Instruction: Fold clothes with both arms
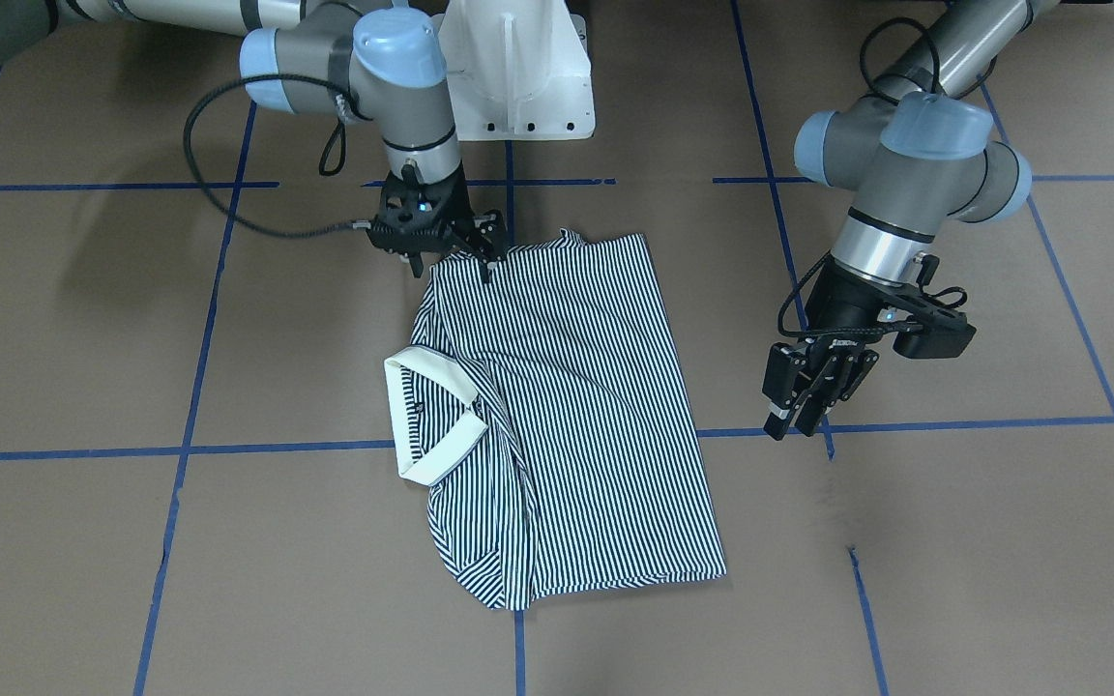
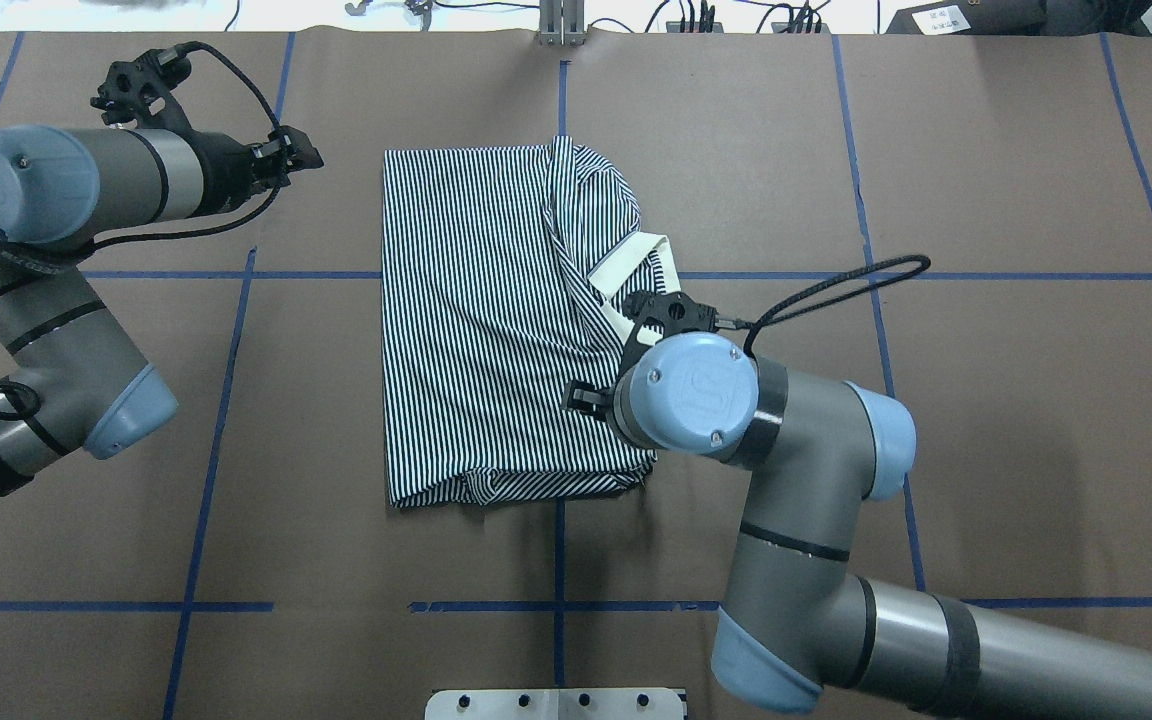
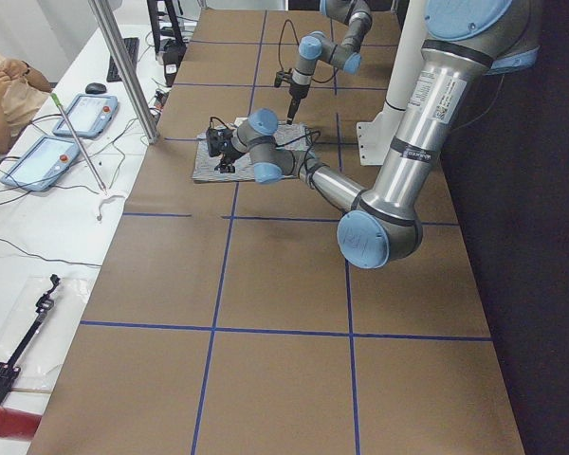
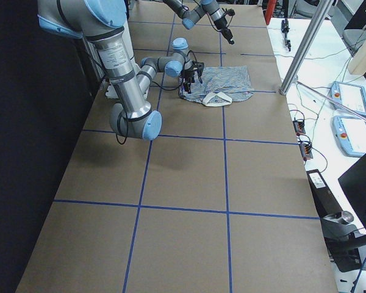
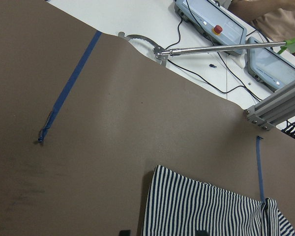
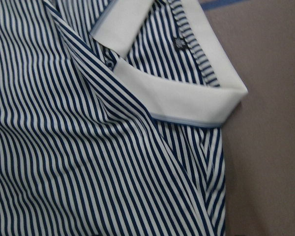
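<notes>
Overhead view used for clock bearings.

- The short-sleeved polo shirt with thin navy-and-white stripes (image 2: 476,330) is laid flat near the middle of the brown paper-covered table with the blue tape grid (image 2: 986,450). Both long sides are folded inward, so a rough rectangle is formed.
- The plain cream collar (image 2: 636,265) is found at the shirt's 2 o'clock edge. It is turned open and partly overlapped by a striped fold.
- The right black two-finger gripper (image 1: 453,263) is held above the shirt's 4 o'clock corner. Its jaws are seen spread: both tips are clear of the cloth. Nothing is clasped between them. Cloth, collar and some table are shown in the right wrist view.
- The left black two-finger gripper (image 1: 797,425) is held above bare table at 10 o'clock from the shirt, well apart from it. Its jaws are parted and empty.
</notes>
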